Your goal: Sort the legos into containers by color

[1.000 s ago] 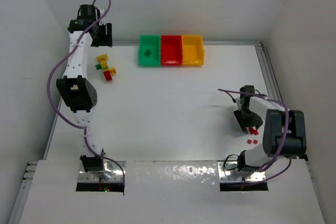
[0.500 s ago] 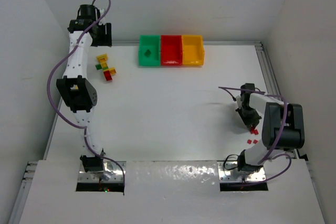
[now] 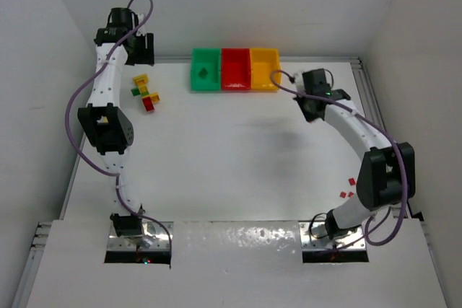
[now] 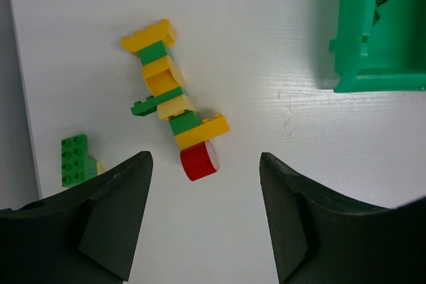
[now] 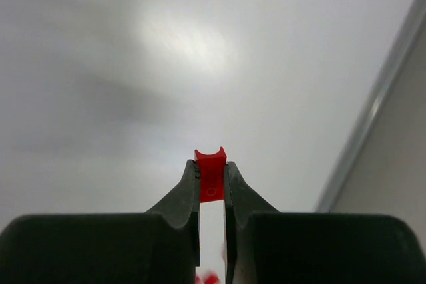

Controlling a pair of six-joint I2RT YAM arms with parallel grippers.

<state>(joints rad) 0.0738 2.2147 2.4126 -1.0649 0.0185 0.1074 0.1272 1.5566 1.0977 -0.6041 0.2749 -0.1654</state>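
My right gripper point(image 5: 212, 166) is shut on a small red lego point(image 5: 210, 157), held up off the table. From above, that gripper point(image 3: 310, 112) hangs in front of and to the right of the yellow container point(image 3: 264, 68). The red container point(image 3: 234, 68) and the green container point(image 3: 206, 70) stand to its left in one row. My left gripper point(image 4: 205, 164) is open above a chain of yellow and green legos point(image 4: 174, 104) with a red piece point(image 4: 199, 161) at its near end. A separate green lego point(image 4: 74, 159) lies to the left.
Three red legos point(image 3: 348, 188) lie on the table near the right arm's base. The left lego cluster point(image 3: 146, 91) sits close to the left wall. A metal rail point(image 3: 368, 106) runs along the table's right edge. The green container's corner point(image 4: 379, 31) shows in the left wrist view.
My right gripper shut on a red lego at the near right, lifted it and swung far back toward the containers. The left arm has stayed still.
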